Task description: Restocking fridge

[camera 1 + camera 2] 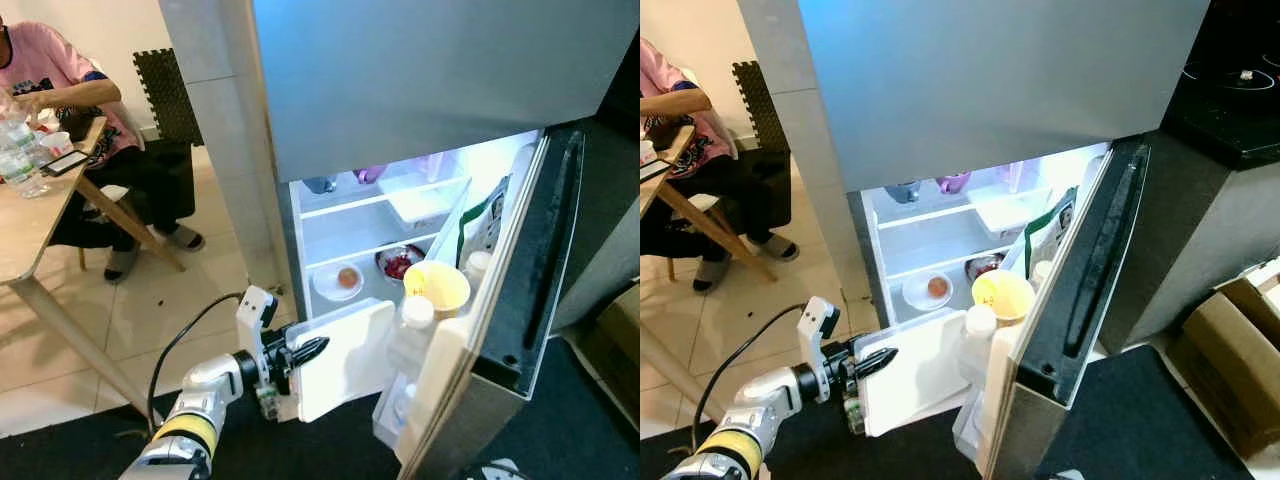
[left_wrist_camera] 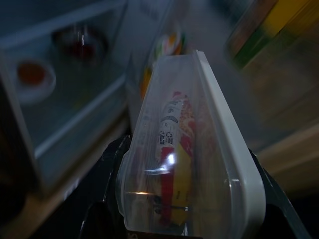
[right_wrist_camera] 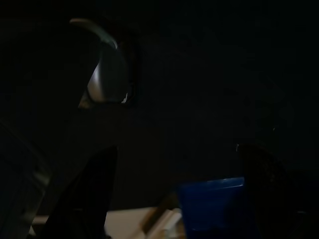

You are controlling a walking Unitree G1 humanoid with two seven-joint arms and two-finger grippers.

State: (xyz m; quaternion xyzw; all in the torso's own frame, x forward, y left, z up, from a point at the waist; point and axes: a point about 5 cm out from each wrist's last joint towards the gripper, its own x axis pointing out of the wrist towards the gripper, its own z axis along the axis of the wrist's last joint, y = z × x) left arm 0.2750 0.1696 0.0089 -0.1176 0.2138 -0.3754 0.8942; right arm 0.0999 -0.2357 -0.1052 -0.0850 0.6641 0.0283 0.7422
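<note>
Now my left gripper [image 1: 300, 356] is clamped on one end of the box [image 1: 345, 357], held just outside the open fridge [image 1: 420, 100] below its shelf edge; it looks light, stiff and slick, so I'd grip near the rim.

Head pair: set high, facing forward and down, at mid range; both eyes share the open fridge [image 1: 400, 240], its door [image 1: 1080, 290] and the seated person [image 1: 60, 90]; right eye shifted rightward, taking in a cardboard box [image 1: 1230, 350].
Left wrist: looks along its fingers [image 2: 112, 164], close on a clear container [image 2: 184, 159] between them, fridge shelves beyond.
Right wrist: very dark; fingers [image 3: 94, 194] faintly visible.
</note>
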